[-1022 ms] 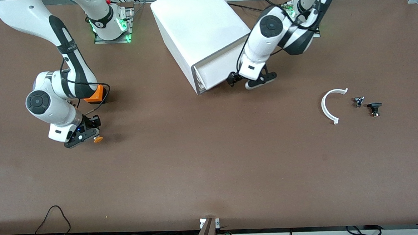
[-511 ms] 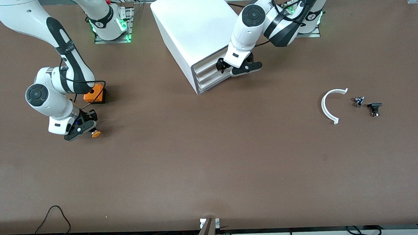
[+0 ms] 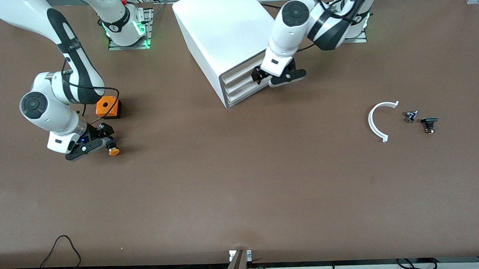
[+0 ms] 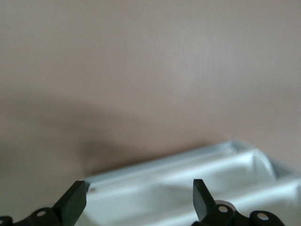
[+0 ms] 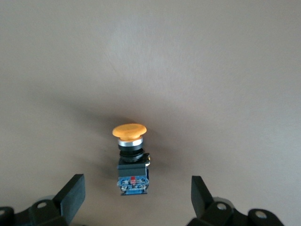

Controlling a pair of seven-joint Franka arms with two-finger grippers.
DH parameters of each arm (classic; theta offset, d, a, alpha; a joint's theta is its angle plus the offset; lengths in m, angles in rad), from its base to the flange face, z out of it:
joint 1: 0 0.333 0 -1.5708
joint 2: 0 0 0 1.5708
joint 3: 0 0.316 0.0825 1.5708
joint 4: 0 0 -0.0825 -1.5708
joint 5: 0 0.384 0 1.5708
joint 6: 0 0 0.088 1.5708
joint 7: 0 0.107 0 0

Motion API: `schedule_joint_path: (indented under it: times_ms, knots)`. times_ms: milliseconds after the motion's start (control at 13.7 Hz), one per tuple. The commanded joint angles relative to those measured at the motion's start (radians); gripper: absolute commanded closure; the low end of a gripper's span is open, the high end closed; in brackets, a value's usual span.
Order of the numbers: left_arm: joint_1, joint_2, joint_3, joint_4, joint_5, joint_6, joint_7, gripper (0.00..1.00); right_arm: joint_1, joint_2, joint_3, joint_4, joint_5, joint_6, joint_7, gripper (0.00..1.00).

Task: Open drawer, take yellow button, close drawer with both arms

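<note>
A: Well, front view first: what differs from half a second ago?

B: Little. The right gripper (image 3: 100,145), in the left part of the frame, has shifted slightly toward the frame's left edge, and the button (image 3: 113,151) now lies on the table (image 3: 242,191) just beside its fingertips rather than between them. The orange cube (image 3: 107,107) above it is still crossed by the arm's black cable. The left gripper (image 3: 270,76), at upper centre, has stayed at the front of the cabinet (image 3: 228,40), by the drawer (image 3: 239,71), which sits flush with the two below it.

A: And the left wrist view?

B: It shows both black fingers (image 4: 75,202) spread wide, nothing between them, with white drawer fronts blurred at the bottom of the frame. Which drawer is which I cannot tell there.

A: Right wrist view?

B: Fingers (image 5: 73,193) wide apart too; the button (image 5: 130,157) lies on its side between them, touching neither, orange cap toward the top of the frame, a blue end toward the camera. The front view cannot show that.

A: Anything else?

B: At the right of the front view, a white arc (image 3: 378,121) and two small dark parts (image 3: 421,121), too tiny to make out.
</note>
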Motion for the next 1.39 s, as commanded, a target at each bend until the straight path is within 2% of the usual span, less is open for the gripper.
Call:
schedule_joint_path:
  times_ms: [0,73,292,511,584,730,876,1022,1169,1315]
  knots:
    - [0.047,-0.028,0.089,0.029,0.030,0.023,0.000,0.00,-0.014,-0.035,0.056,0.136,0.003,-0.189,0.097,0.00]
    - [0.047,-0.033,0.131,0.057,0.036,0.012,0.023,0.00,-0.011,-0.035,0.075,0.193,0.003,-0.256,0.141,0.00]
    - [0.051,-0.083,0.255,0.086,0.048,-0.041,0.260,0.00,-0.011,-0.035,0.156,0.340,0.003,-0.412,0.366,0.00]
    - [0.050,-0.125,0.367,0.226,0.048,-0.249,0.481,0.00,-0.010,-0.035,0.242,0.470,0.000,-0.553,0.649,0.00]
    - [0.050,-0.137,0.404,0.298,0.048,-0.350,0.511,0.00,-0.008,-0.035,0.248,0.530,0.000,-0.618,0.691,0.00]
    - [0.048,-0.146,0.483,0.426,0.051,-0.533,0.548,0.00,-0.011,-0.041,0.239,0.648,0.000,-0.741,0.692,0.00]
    - [0.050,-0.161,0.549,0.488,0.050,-0.633,0.730,0.00,-0.032,-0.063,0.206,0.701,-0.017,-0.835,0.694,0.00]
    - [0.050,-0.194,0.626,0.491,0.051,-0.657,0.825,0.00,-0.104,-0.078,0.199,0.699,-0.032,-0.887,0.691,0.00]
    - [0.052,-0.240,0.674,0.482,0.068,-0.678,0.936,0.00,-0.160,-0.095,0.196,0.682,-0.028,-0.887,0.586,0.00]
    - [0.056,-0.254,0.677,0.473,0.070,-0.681,1.000,0.00,-0.161,-0.130,0.149,0.620,-0.026,-0.878,0.541,0.00]
